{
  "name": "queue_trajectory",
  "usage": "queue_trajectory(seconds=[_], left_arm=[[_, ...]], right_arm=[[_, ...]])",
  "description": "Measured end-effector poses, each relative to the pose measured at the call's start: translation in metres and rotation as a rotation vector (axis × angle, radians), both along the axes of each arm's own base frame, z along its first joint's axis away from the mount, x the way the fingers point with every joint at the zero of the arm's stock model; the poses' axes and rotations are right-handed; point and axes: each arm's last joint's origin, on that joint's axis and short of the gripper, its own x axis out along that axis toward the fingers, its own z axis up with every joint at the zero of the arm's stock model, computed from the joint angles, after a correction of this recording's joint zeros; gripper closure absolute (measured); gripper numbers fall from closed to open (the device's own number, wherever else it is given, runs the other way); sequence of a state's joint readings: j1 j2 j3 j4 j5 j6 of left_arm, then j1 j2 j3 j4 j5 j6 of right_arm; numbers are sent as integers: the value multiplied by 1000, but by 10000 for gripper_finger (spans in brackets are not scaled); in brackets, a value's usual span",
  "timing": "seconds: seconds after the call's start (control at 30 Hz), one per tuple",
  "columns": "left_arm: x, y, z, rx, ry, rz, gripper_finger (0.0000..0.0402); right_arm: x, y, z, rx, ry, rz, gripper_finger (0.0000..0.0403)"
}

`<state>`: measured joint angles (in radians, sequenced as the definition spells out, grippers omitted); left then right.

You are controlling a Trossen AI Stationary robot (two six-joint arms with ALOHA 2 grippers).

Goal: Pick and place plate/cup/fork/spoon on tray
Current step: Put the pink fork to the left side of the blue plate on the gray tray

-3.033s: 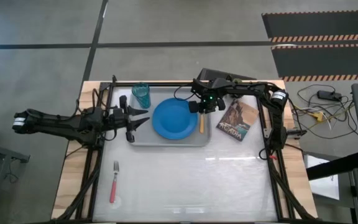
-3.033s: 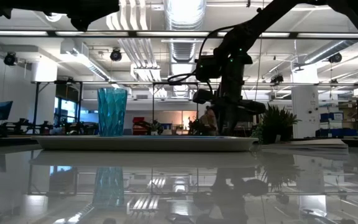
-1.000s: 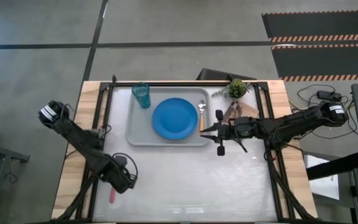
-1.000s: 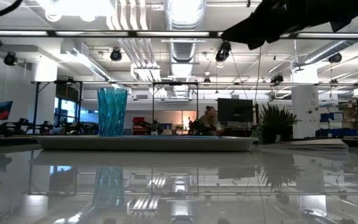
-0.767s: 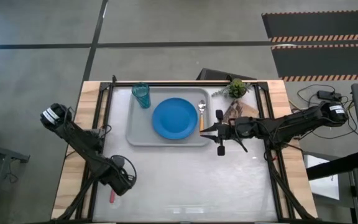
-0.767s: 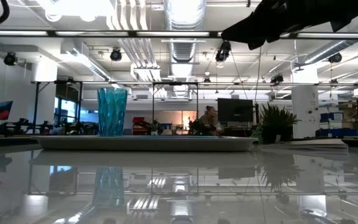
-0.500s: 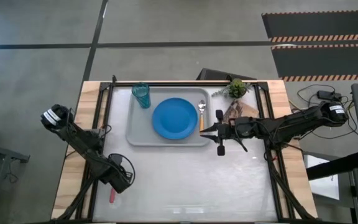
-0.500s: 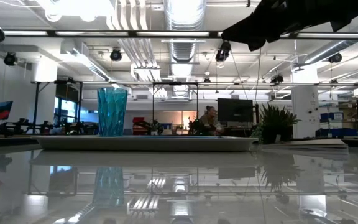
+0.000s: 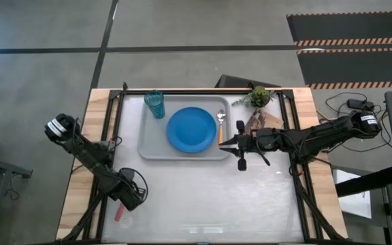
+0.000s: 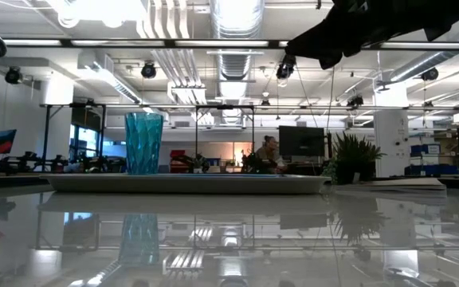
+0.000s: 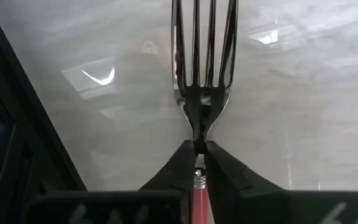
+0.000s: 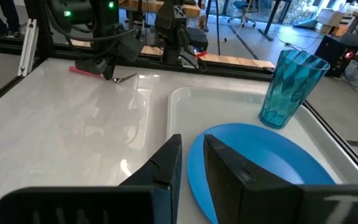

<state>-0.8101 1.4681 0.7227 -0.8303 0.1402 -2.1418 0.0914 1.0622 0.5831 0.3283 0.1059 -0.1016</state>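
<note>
left gripper (image 11: 199,163) pinched on fork (image 11: 202,74) at the neck, tines ahead of it, low over the table (image 9: 203,197) | right gripper (image 12: 191,155) fingers nearly together, empty, beside the tray (image 9: 148,146), which holds plate (image 9: 191,130), cup (image 9: 154,104), spoon (image 9: 221,125) | risk: thin grip, fork may pivot or slip in transit

Glossy white table (image 9: 203,197), shiny metal fork (image 11: 202,68) tines, translucent cup (image 12: 289,88)

Two dark jointed arms, black wedge-shaped fingers (image 11: 225,177).
</note>
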Motion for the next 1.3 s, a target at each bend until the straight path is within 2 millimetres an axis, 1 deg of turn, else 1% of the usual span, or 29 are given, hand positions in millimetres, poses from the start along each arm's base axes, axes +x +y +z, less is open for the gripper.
queue_trajectory(seconds=[0.1, 0.33, 0.67, 0.87, 0.97, 1.03, 1.2, 1.3], left_arm=[[0, 0, 1, 1, -5, -1, 398], [1, 1, 12, 29, -34, -2, 400], [0, 2, 13, 26, -39, -2, 399], [0, 2, 17, 6, -58, -1, 400], [-2, 3, 16, 12, -54, -4, 401], [-2, 3, 16, 12, -53, -4, 393], [-3, 4, 15, 16, -50, -4, 354], [-3, 4, 15, 15, -51, -3, 342]], right_arm=[[0, 0, 0, 0, 1, 0, 346], [0, 0, 0, 4, 2, -1, 346], [0, 0, -1, 22, 10, -6, 346], [0, 0, -1, 22, 10, -7, 346], [0, 0, -1, 22, 10, -7, 346], [0, 0, -1, 22, 10, -6, 346], [0, 0, -1, 22, 10, -7, 346], [0, 0, -1, 22, 10, -6, 346]])
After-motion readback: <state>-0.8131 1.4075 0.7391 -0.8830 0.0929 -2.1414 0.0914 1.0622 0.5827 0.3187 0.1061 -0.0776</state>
